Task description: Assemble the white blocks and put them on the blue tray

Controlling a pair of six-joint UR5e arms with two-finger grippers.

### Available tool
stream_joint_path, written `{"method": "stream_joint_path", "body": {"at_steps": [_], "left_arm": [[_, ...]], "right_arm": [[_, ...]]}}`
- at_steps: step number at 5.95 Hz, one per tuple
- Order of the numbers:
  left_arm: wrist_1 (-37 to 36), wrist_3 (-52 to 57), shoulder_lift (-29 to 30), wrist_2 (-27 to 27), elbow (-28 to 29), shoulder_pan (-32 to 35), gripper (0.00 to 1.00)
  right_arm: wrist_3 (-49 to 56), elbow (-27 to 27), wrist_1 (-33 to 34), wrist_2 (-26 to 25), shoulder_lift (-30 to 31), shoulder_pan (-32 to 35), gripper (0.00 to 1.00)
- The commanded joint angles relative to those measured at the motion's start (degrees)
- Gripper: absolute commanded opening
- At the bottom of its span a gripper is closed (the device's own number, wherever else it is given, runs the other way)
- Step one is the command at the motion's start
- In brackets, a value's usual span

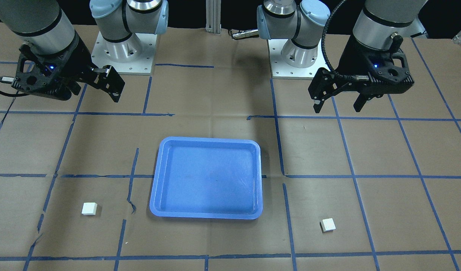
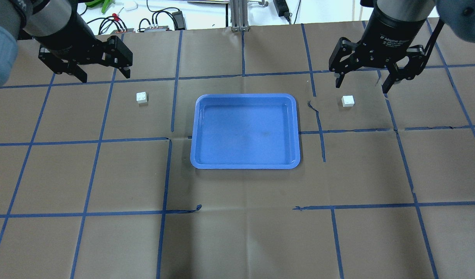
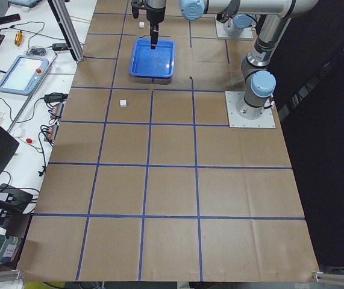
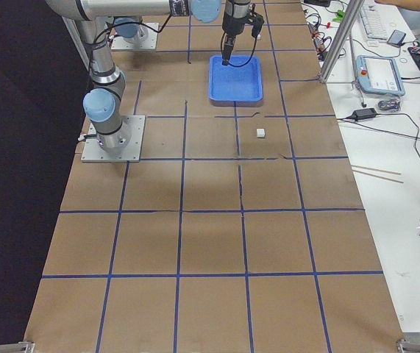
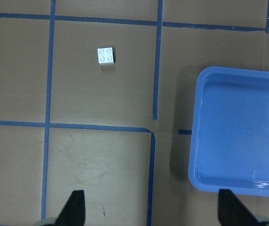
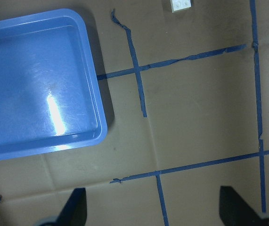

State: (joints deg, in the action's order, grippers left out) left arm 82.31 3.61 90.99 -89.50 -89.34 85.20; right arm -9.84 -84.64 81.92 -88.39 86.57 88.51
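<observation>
One white block (image 5: 106, 55) (image 6: 181, 4) per wrist view

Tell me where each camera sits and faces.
Overhead: behind the robot, looking down; left gripper, right gripper show.
Front: across the table, facing the robot; both grippers.
Left side: table's left end, looking along; left arm near.
Right side: table's right end; right arm near.
Left wrist: downward; fingertips, a block.
Right wrist: downward; fingertips, the other block.
All share the tray.

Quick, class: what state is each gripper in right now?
Left gripper: open, holding nothing.
Right gripper: open, holding nothing.
</observation>
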Motion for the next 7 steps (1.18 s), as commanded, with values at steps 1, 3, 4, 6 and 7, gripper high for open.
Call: {"method": "stream_joint_path", "body": {"at_steps": [1, 3, 4, 6, 7], "left_arm": [[-4.1, 8.7, 3.3, 0.1, -0.4, -1.5, 0.99], [-8.7, 15.0, 8.6, 0.1, -0.1, -2.1, 0.99], [-10.3, 21.6, 11.4, 0.1, -0.1, -2.8, 0.99], [-15.2, 39.7, 16.7, 0.1, 0.0, -4.0, 0.99], [-18.1, 47.9, 19.2, 0.2, 0.1, -5.3, 0.99]], "right_arm": [[0.1, 0.0, 0.0, 0.1, 0.0, 0.0, 1.0], [0.5, -0.1, 0.0, 0.1, 0.3, 0.0, 1.0], [0.6, -0.1, 0.0, 0.0, 0.2, 0.0, 1.0], [6.3, 0.3, 0.7, -0.6, -0.1, -0.9, 1.0], [9.9, 0.3, 1.2, -0.6, -0.6, -1.1, 1.0]]}}
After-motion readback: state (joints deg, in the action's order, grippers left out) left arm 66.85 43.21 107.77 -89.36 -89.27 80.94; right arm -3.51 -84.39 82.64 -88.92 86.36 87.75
